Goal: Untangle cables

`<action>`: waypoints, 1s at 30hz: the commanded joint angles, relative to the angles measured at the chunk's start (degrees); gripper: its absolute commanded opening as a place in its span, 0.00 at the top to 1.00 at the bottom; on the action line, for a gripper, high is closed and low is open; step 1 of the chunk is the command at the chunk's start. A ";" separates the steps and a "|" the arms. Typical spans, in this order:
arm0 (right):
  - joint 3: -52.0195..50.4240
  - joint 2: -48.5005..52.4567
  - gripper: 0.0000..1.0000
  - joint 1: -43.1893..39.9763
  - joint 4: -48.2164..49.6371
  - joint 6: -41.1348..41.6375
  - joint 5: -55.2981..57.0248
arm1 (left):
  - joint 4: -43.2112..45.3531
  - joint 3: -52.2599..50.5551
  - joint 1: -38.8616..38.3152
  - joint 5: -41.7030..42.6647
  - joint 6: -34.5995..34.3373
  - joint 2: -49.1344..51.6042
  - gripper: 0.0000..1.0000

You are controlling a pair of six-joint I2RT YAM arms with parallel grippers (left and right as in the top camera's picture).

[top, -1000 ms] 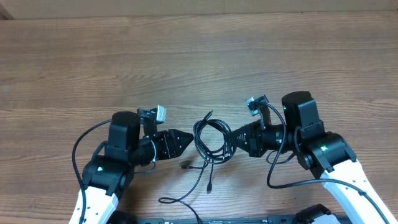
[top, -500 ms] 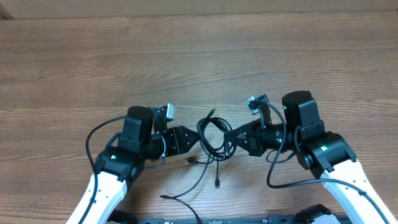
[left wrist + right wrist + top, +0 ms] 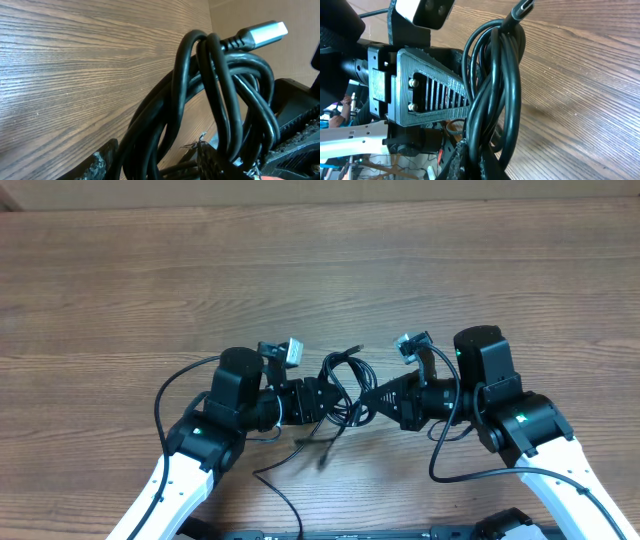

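Observation:
The cables (image 3: 340,383) are a bundle of tangled black loops held above the table between my two grippers. My right gripper (image 3: 366,406) is shut on the loops' right side; in the right wrist view its fingertips (image 3: 480,162) pinch the cables (image 3: 495,90). My left gripper (image 3: 322,402) is open, with its fingers on either side of the loops. In the left wrist view the cables (image 3: 220,100) pass between its jaws (image 3: 157,165), with a gap at the right finger. A silver-tipped plug (image 3: 262,32) sticks out at the top. Loose tails (image 3: 320,452) hang blurred below.
The wooden table (image 3: 320,270) stretches behind the grippers. One thin cable tail (image 3: 272,483) trails toward the front edge between the arms. My left gripper's ribbed finger (image 3: 435,95) fills the left of the right wrist view.
My left arm has moved right, bringing its open jaws around the cable loops. The hanging tails have shifted and are swinging. My right arm has not moved.

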 commanded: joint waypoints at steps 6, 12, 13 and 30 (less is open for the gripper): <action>1.46 -0.57 0.96 0.98 0.57 -0.13 -0.90 | 0.44 1.01 -0.70 3.34 1.86 -0.33 0.50; 1.46 -0.57 0.96 0.98 0.02 -0.13 -0.26 | -6.25 1.03 4.90 4.09 5.07 -2.93 0.46; 1.46 -0.57 0.96 0.98 -0.09 -0.13 0.00 | -8.70 1.01 6.05 2.99 5.07 -3.58 0.46; 1.46 -0.57 0.96 0.98 0.52 0.15 2.08 | -17.42 1.01 10.27 -0.04 9.60 -8.83 0.42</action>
